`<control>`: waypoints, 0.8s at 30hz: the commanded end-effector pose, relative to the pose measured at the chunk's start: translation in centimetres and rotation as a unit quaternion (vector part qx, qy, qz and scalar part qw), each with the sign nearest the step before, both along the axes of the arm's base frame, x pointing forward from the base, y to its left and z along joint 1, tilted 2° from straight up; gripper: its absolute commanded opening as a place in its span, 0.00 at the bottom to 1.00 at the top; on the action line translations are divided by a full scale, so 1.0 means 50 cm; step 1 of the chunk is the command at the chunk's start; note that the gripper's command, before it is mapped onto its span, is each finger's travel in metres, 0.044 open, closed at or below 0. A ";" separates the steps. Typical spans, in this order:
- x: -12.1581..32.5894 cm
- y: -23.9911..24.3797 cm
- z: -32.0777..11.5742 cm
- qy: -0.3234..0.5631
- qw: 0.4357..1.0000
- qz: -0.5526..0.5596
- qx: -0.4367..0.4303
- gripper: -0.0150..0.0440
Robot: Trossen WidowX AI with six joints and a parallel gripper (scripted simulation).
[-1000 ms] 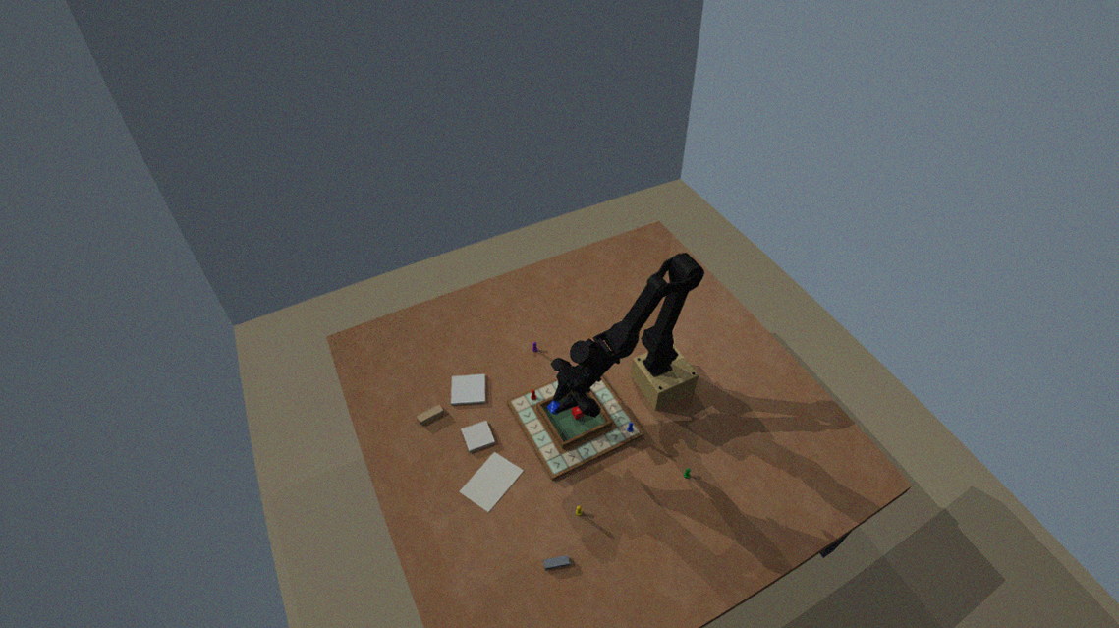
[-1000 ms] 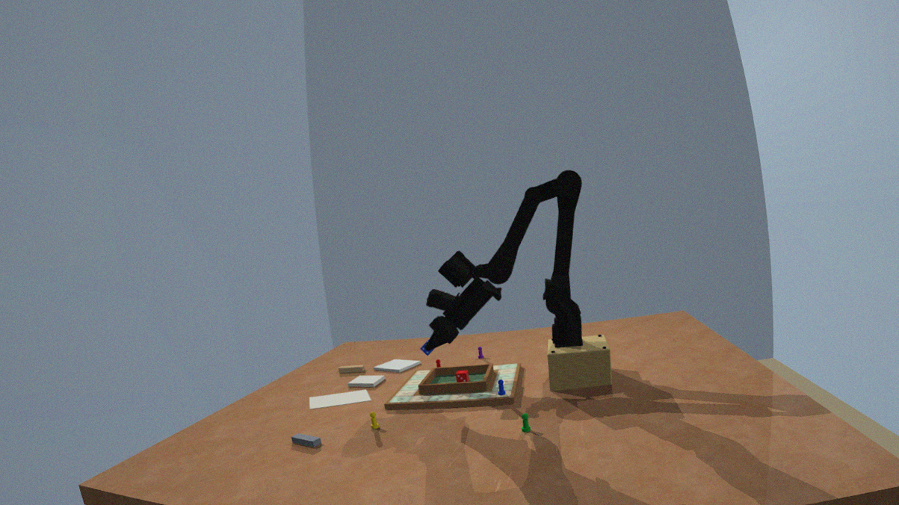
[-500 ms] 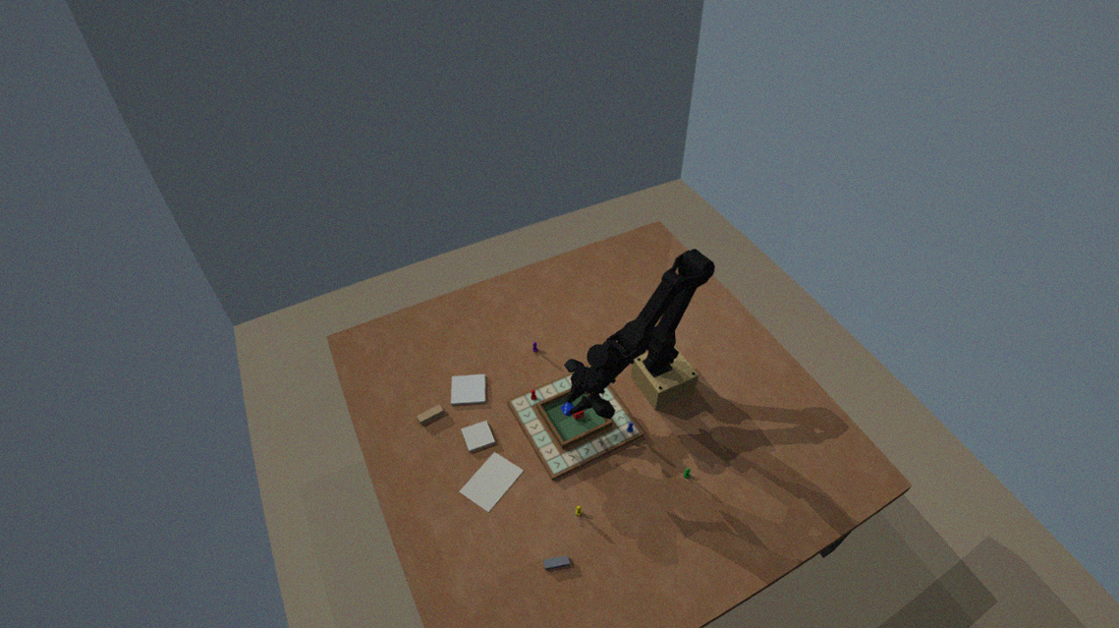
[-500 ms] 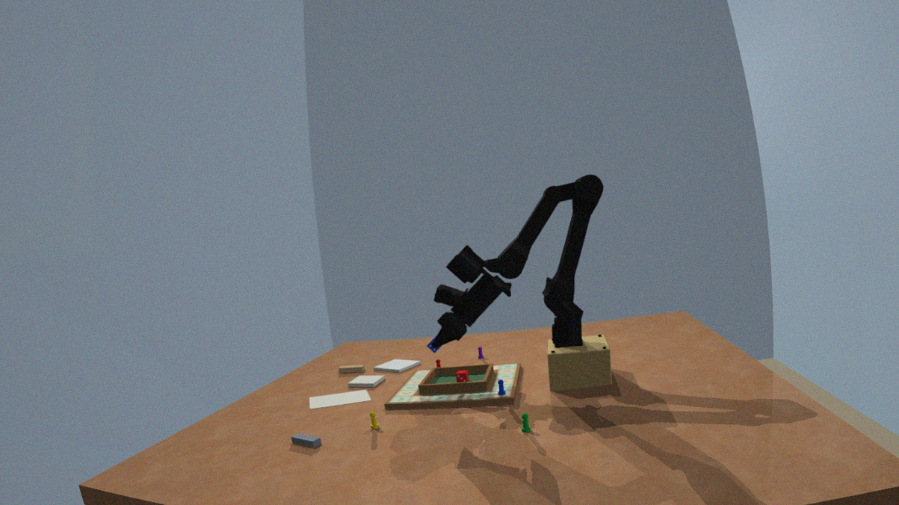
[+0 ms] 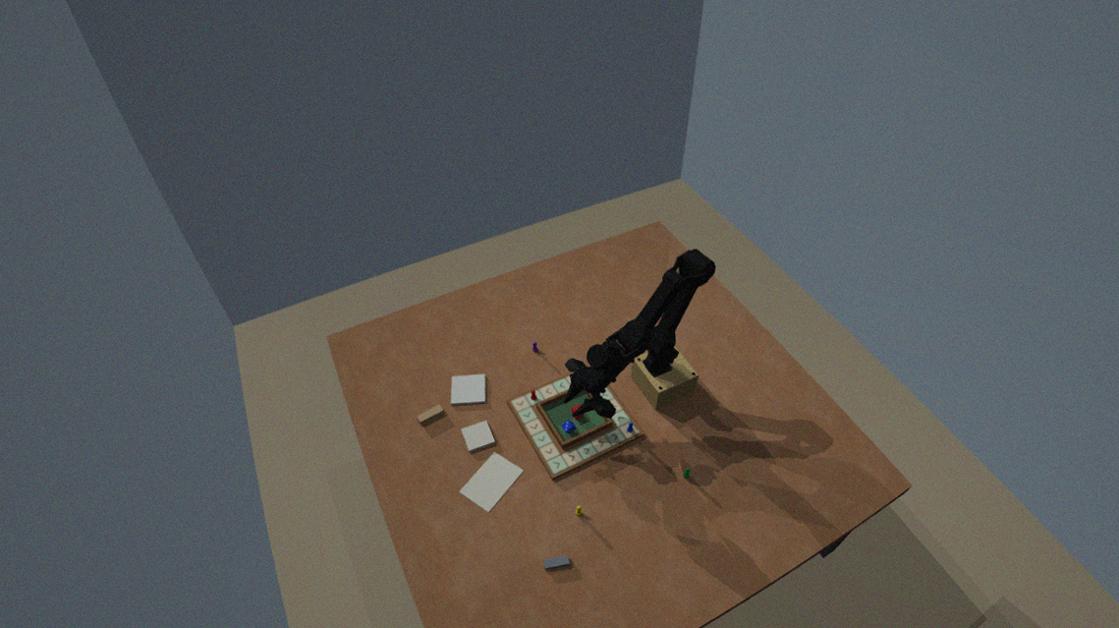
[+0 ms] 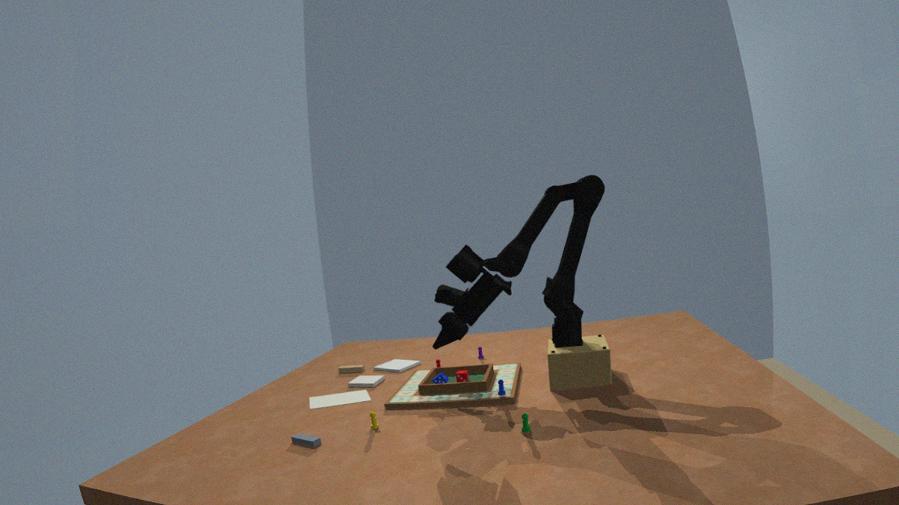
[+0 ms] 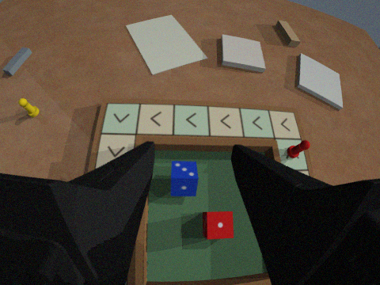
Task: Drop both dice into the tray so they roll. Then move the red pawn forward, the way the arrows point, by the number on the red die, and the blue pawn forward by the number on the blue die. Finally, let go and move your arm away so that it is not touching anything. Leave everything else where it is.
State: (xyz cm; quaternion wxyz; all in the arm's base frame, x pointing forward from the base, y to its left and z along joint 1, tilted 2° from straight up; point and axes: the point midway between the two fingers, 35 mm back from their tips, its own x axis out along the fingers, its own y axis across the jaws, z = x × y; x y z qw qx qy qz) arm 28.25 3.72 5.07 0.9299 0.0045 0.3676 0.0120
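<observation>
Claw (image 5: pixel 572 406) (image 6: pixel 435 346) (image 7: pixel 193 150): partly open, holding nothing, above the tray (image 5: pixel 590 433) (image 6: pixel 454 387) (image 7: pixel 210 141). Within the tray's walls, in the exterior view, the blue die (image 5: pixel 567 426) (image 6: pixel 440 378) (image 7: pixel 184 179) appears tilted, left of the red die (image 6: pixel 462 375) (image 7: pixel 220 226); whether the blue die touches the floor cannot be told. On the surrounding board (image 5: pixel 559 464) (image 6: pixel 400 399) (image 7: pixel 156 119), the red pawn (image 5: pixel 533 395) (image 6: pixel 437 363) (image 7: pixel 298 149) stands far left, the blue pawn (image 5: pixel 629 427) (image 6: pixel 501 387) near right. Beyond the board's near edge: yellow pawn (image 5: pixel 578 511) (image 6: pixel 373 421) (image 7: pixel 29 108), left; green pawn (image 5: pixel 687 474) (image 6: pixel 526 422), right.

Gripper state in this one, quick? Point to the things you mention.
Gripper (image 5: pixel 574 406) (image 6: pixel 434 348) (image 7: pixel 193 150): open, jaws apart with nothing between them; the blue die (image 5: pixel 567 427) (image 6: pixel 440 378) (image 7: pixel 184 179) is below.
</observation>
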 end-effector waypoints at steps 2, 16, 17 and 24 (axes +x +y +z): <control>0.008 0.000 0.076 -0.011 1.000 -0.003 0.003 0.83; 0.042 0.003 0.033 0.226 0.974 0.006 -0.011 1.00; 0.044 0.003 0.028 0.254 0.967 0.006 -0.011 1.00; 0.050 0.002 0.002 0.400 0.916 0.006 -0.004 1.00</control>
